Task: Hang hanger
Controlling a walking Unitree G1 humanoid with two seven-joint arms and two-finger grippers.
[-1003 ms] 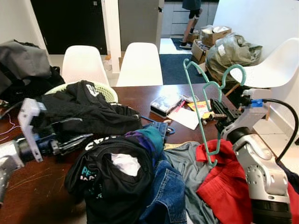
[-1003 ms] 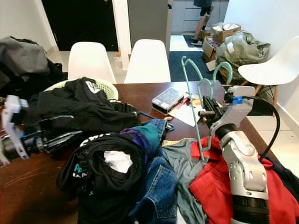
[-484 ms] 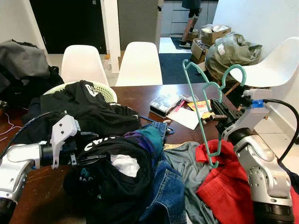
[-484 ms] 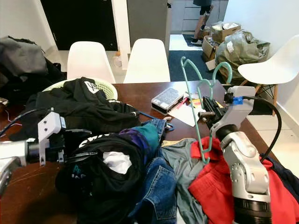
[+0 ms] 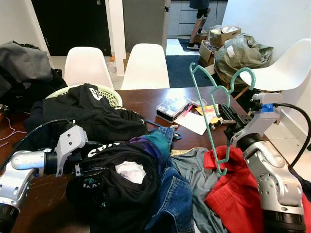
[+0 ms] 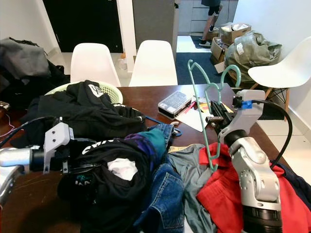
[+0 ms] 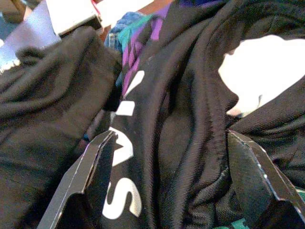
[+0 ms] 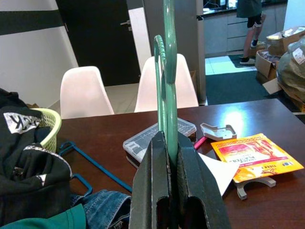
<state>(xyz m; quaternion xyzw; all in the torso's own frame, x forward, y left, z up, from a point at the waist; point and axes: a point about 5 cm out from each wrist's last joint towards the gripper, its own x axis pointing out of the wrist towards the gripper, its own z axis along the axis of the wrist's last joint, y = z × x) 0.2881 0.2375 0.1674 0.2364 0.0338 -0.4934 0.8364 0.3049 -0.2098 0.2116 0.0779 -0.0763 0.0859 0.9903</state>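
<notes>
Nearest the camera, soft clothing covers the front of the dark wooden bench (image 5: 141, 99): a black hoodie (image 5: 114, 182) with white lettering, folded blue jeans (image 5: 172, 204), a grey garment (image 5: 194, 170) and a crumpled red garment (image 5: 233, 194) at the right edge. The left gripper (image 7: 167, 157) is pushed low into the black hoodie with its fingers (image 7: 90, 167) spread wide, a thick fold of the knit fabric lying between them. The bare bench surface by the left arm is narrow, hemmed in by the pile.

To the right, the right gripper (image 8: 167, 157) is raised above the red garment, its two flat black fingers pressed tightly on one shoulder arm of a thin teal plastic hanger (image 5: 214, 116). The hanger stands nearly upright, one end uppermost and the hook to the right, clear of the cloth except near its lowest corner, which is close to the red garment.

Behind it the middle of the bench is more open, holding a clear plastic case (image 8: 159, 138), white paper (image 5: 192, 124), an orange packet (image 8: 255, 152) and a blue hanger (image 8: 95, 167) lying flat. A pale green mesh basket (image 5: 109, 94) heaped with black clothes sits at the left.

Beyond the far edge stand two smooth white moulded chairs (image 5: 143, 65), a third at the right wall, then a doorway where a person's legs (image 5: 199, 22) show beside cardboard boxes (image 5: 221, 36).
</notes>
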